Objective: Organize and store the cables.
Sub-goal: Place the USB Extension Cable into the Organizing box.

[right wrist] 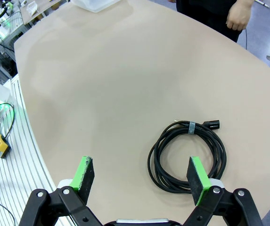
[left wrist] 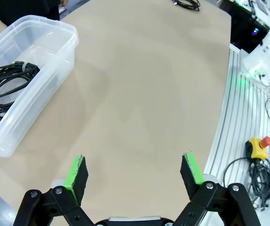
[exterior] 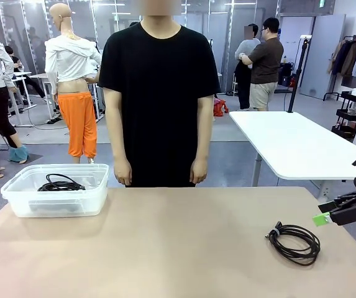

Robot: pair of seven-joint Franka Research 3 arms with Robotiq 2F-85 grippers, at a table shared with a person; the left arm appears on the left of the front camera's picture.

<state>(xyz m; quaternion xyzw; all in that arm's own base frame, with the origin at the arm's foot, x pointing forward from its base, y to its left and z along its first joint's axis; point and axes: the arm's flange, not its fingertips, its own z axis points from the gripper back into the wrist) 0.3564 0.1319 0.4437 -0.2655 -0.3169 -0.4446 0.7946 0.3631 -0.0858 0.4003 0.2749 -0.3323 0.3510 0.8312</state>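
While bin (exterior: 16, 192) wall blurs one cable (exterior: 61, 184), both pincers gape wide, empty.

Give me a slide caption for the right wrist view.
Right gripper with jaws open above a coiled black cable lying on the tan table.

Robot lab, open hall. Beige worktop (exterior: 184, 236) on aluminium-slot frame (right wrist: 26, 155), emergency-stop buttons (left wrist: 258, 146) wired alongside. White tables (exterior: 289, 143) farther off, grey floor, mirrored wall panels, clothes rack (exterior: 355, 56) in corner, people standing about behind.
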